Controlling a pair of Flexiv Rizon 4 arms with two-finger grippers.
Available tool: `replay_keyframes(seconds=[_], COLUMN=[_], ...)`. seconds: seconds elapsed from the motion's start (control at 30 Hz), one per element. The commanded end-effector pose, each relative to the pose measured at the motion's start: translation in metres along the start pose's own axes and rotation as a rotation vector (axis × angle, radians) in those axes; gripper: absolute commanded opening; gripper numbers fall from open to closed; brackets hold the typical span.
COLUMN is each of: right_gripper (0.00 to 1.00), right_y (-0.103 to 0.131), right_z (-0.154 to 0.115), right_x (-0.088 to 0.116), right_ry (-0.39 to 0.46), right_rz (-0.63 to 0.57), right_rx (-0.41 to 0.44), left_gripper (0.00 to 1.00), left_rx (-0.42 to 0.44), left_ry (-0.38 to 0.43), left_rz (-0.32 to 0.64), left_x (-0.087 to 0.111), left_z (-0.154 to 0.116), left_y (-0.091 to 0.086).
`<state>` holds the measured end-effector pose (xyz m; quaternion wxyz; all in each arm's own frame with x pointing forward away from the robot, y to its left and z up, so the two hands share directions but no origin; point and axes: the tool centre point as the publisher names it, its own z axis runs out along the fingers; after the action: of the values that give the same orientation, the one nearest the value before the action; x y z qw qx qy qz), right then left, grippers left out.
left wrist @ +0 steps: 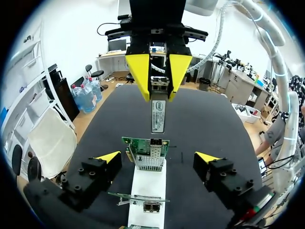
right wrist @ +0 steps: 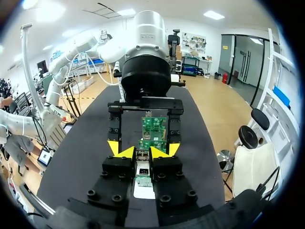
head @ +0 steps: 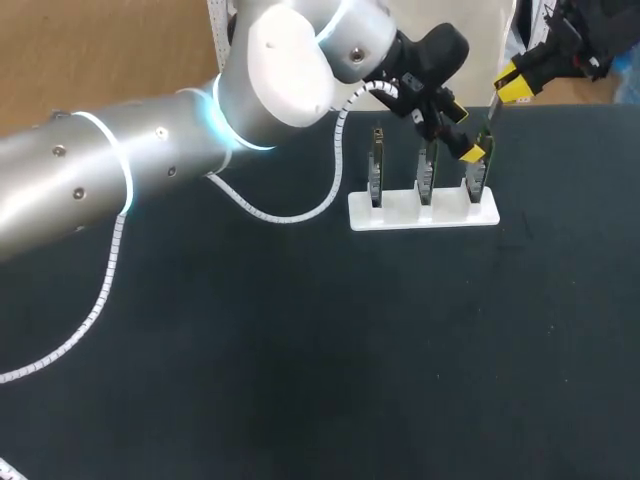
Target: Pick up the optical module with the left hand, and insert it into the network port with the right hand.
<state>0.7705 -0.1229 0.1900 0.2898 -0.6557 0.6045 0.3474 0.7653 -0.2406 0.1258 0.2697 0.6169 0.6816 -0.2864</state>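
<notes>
The optical module (left wrist: 158, 114), a slim metal bar with a white label, hangs between the yellow fingers of my right gripper (left wrist: 159, 78), which is shut on it. In the head view that gripper (head: 518, 85) is above the rack's right end. The module (right wrist: 143, 169) points down at the port of a green network card (left wrist: 147, 152). My left gripper (left wrist: 158, 157) stands open, one yellow tip on each side of that card without touching it. Seen from the head view, the left gripper (head: 460, 130) hovers over the rightmost card (head: 478, 170).
A white rack (head: 420, 212) on the black table (head: 300, 350) holds three upright network cards in a row. My left arm (head: 150, 170) crosses the table's far left, and its white cable (head: 100, 300) trails over the surface.
</notes>
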Motion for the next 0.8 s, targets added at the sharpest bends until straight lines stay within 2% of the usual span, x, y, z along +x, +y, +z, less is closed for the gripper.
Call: replay_keyframes(seconds=[0.03, 0.53, 0.8], right_gripper=[0.00, 0.00, 0.00], right_y=[0.0060, 0.0028, 0.0027], right_z=[0.0018, 0.0098, 0.0109], right_x=[-0.0021, 0.0016, 0.0031], right_ry=[0.017, 0.079, 0.074], right_rz=[-0.003, 0.024, 0.035], right_rx=[0.022, 0.055, 0.059], left_gripper=[1.00, 1.00, 1.00], left_rx=[0.002, 0.002, 0.002], left_ry=[0.002, 0.002, 0.002], left_rz=[0.001, 0.001, 0.001], left_x=[-0.0003, -0.0003, -0.0003], left_z=[0.0004, 0.0004, 0.0004], left_y=[0.0011, 0.0011, 0.0011])
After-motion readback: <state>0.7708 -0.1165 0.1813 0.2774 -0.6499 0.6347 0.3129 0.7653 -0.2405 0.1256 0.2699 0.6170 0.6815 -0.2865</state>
